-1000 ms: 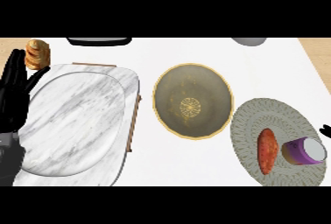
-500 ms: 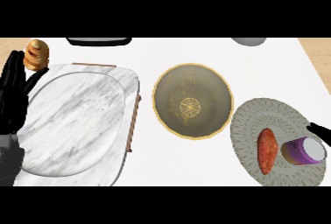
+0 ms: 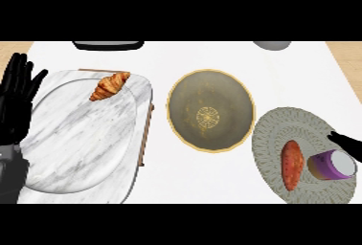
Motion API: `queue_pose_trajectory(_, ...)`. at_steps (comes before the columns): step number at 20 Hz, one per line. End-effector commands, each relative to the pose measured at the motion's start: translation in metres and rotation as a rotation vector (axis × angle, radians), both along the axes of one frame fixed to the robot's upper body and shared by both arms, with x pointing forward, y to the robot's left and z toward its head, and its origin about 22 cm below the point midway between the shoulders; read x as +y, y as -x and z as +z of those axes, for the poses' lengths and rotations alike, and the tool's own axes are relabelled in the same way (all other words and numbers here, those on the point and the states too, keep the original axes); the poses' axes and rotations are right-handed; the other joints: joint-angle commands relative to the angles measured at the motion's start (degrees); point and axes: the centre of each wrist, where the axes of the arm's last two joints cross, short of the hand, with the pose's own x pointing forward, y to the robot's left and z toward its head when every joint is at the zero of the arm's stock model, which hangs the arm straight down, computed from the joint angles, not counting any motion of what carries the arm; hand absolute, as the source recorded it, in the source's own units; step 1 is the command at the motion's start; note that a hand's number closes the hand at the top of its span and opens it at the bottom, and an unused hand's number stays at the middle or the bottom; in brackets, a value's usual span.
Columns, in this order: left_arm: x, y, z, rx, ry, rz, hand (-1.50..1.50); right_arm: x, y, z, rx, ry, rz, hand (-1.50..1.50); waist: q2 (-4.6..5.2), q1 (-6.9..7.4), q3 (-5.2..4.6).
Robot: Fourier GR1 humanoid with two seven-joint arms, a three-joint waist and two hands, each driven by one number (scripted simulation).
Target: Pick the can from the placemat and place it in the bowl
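Can: one purple cylindrical can (image 3: 331,164) with a pale lid is seen lying on the round grey woven placemat (image 3: 283,125), at its right side.
Sweet potato: one orange-red sweet potato (image 3: 292,164) is placed just left of the can, on the same placemat.
Bowl: one olive round bowl with a gold rim (image 3: 210,110) is set at centre, left of the placemat.
Tray: one white marble tray (image 3: 78,139), with one golden croissant (image 3: 109,85) on it.
Left hand (image 3: 17,103): held spread, fingers up, at the left edge.
Right hand (image 3: 348,141): only dark fingertips are shown beside the can; their state cannot be told.
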Motion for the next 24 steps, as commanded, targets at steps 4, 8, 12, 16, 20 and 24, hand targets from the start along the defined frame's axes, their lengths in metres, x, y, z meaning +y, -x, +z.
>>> queue_pose_trajectory(4, -0.006, 0.005, -0.002, -0.002, 0.005, -0.008, 0.00, 0.003, -0.015, -0.014, 0.027, 0.020, -0.013, -1.50, 0.00, 0.09, -0.01)
queue_pose_trajectory(8, -0.006, 0.019, 0.004, 0.002, -0.011, -0.003, 0.00, 0.014, -0.008, -0.021, 0.048, 0.023, -0.007, -1.50, -0.07, 0.12, -0.01)
queue_pose_trajectory(12, -0.006, -0.010, -0.006, -0.008, 0.002, -0.003, 0.00, 0.009, -0.025, -0.028, 0.079, 0.042, -0.027, -1.50, 0.04, -0.08, -0.02)
queue_pose_trajectory(16, 0.001, 0.007, 0.000, -0.004, -0.002, 0.002, 0.00, 0.015, -0.027, -0.068, 0.090, 0.062, -0.072, -1.50, 0.04, 0.28, 0.01)
queue_pose_trajectory(20, -0.001, 0.018, -0.012, 0.014, -0.007, 0.004, 0.00, 0.003, -0.028, -0.073, 0.071, 0.076, -0.060, -1.50, 0.02, 0.25, 0.00)
queue_pose_trajectory(24, -0.005, 0.003, -0.001, 0.015, -0.003, -0.003, 0.00, -0.008, -0.033, -0.062, -0.063, 0.018, -0.028, 1.50, 0.01, 0.10, 0.01)
